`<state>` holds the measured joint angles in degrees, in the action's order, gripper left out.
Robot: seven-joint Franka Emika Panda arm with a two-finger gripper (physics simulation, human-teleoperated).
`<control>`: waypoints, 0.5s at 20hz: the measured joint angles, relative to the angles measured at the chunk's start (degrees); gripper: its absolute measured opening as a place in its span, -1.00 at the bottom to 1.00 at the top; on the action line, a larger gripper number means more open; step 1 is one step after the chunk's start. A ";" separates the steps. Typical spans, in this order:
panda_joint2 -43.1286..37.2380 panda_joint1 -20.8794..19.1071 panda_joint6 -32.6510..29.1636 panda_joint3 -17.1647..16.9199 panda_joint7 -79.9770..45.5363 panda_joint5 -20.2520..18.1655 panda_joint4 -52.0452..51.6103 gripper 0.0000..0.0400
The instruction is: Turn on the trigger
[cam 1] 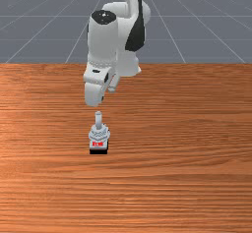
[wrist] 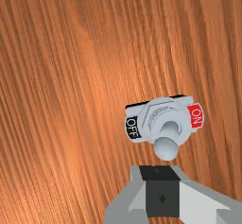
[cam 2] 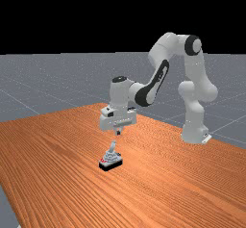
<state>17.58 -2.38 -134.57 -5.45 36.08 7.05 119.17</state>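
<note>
1. The gripper [cam 2: 118,132] is closed: in the wrist view its fingers [wrist: 162,190] meet as one block, with no gap between them
2. It has hold of nothing; no object is caught between the fingertips, and they touch neither the switch nor the table
3. The switch [cam 1: 99,137] sits upright on the table [cam 1: 182,129], and in the front view it is left of the middle, nearer that camera than the gripper is
4. In the far view the switch is below the gripper, with a small gap between the fingertips and the top of the lever [wrist: 166,148]
5. The lever sticks up out of the ringed grey collar [wrist: 153,119]; in the far view it tilts a little to that view's right, away from the red label, which puts it on the OFF side
6. The wrist view shows the red ON label [wrist: 195,116] on one side of the collar and the black OFF label [wrist: 133,127] on the opposite side, with the lever's round end near the fingertips but apart from them
7. The arm [cam 2: 166,54] reaches out over the table, and its hand points down, above the wood near the switch
</note>
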 joint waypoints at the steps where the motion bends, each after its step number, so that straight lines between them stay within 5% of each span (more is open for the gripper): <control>1: 0.46 -0.65 -1.32 0.56 3.58 -0.14 0.36 -1.00; 10: 3.58 -0.53 -7.87 0.26 0.54 -0.65 0.73 -1.00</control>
<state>21.16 -2.92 -142.44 -5.19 36.63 6.40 119.91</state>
